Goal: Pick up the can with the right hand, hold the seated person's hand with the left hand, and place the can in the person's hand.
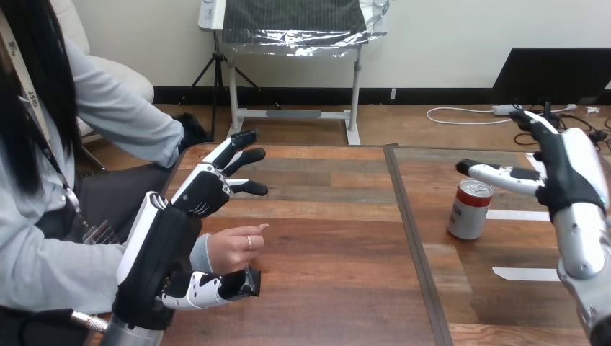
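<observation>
Right hand (569,173): the black-and-white jointed fingers (534,121) are straight and spread, pointing up and away from the can (470,209). The thumb reaches out level toward the can, its tip just above the lid with a gap between. The hand grips nothing. A smooth white shell covers its back, and the silver forearm runs off below it.

Can: a cylinder with a white wall, a red band and a silver metal lid. It stands upright on the wooden table (324,238), just left of the right hand. The table surface is brown planking with visible grain. A dark seam (412,238) runs left of the can, and two flat white tape strips (524,274) lie right of it.

Left hand (196,196): well left of the can, beyond the seam. The fingers are straight and fanned, the thumb set wide apart below them. The person's hand (232,249) lies loosely curled in that gap, with one finger extended toward the can. Nothing is clasped, and contact with the thumb cannot be determined.
</observation>
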`<state>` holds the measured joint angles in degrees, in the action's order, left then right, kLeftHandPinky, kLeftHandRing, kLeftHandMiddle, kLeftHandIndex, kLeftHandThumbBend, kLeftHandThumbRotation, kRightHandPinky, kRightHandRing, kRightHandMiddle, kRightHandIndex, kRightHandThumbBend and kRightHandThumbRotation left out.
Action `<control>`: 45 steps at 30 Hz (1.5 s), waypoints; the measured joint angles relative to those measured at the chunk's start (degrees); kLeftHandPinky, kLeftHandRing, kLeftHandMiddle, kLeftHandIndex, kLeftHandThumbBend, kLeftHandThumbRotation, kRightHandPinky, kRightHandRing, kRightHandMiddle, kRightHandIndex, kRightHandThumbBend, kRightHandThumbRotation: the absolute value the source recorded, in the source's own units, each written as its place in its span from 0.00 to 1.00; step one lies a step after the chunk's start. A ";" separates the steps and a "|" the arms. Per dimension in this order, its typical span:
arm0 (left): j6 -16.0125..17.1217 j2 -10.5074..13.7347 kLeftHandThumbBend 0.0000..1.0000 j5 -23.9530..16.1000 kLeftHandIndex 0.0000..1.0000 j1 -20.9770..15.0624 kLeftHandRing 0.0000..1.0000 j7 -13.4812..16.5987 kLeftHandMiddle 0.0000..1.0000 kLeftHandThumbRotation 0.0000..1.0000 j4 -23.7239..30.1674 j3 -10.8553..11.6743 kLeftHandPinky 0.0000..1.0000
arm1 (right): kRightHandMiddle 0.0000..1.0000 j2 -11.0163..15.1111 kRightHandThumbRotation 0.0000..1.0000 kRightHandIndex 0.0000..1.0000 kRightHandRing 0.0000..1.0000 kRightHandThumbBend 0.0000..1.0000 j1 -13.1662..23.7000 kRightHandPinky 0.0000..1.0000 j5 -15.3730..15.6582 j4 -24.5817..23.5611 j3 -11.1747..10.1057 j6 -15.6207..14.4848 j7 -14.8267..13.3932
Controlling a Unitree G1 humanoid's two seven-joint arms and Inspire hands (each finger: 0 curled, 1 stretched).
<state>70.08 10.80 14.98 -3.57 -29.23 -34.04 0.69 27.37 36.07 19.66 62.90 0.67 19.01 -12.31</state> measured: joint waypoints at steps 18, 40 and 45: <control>0.00 0.00 1.00 0.25 0.90 0.03 0.87 -0.04 0.92 0.67 0.01 -0.05 0.69 | 0.92 -0.38 0.38 0.91 0.97 1.00 6.44 0.84 1.37 8.40 3.06 -0.88 1.55; -0.67 0.02 1.00 0.41 0.90 0.85 0.88 -0.04 0.94 0.67 0.98 -0.18 0.69 | 0.91 -0.72 0.41 0.91 0.95 1.00 9.25 0.80 1.82 12.12 4.74 -4.76 2.08; -0.93 0.03 1.00 0.42 0.90 1.19 0.89 -0.04 0.94 0.66 1.30 -0.25 0.69 | 0.90 -0.84 0.42 0.91 0.94 1.00 9.28 0.78 1.87 12.59 5.25 -5.69 2.38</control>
<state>69.15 10.83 15.40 -2.38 -29.28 -32.74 0.44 26.53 45.34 21.52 75.49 5.92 13.32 -9.93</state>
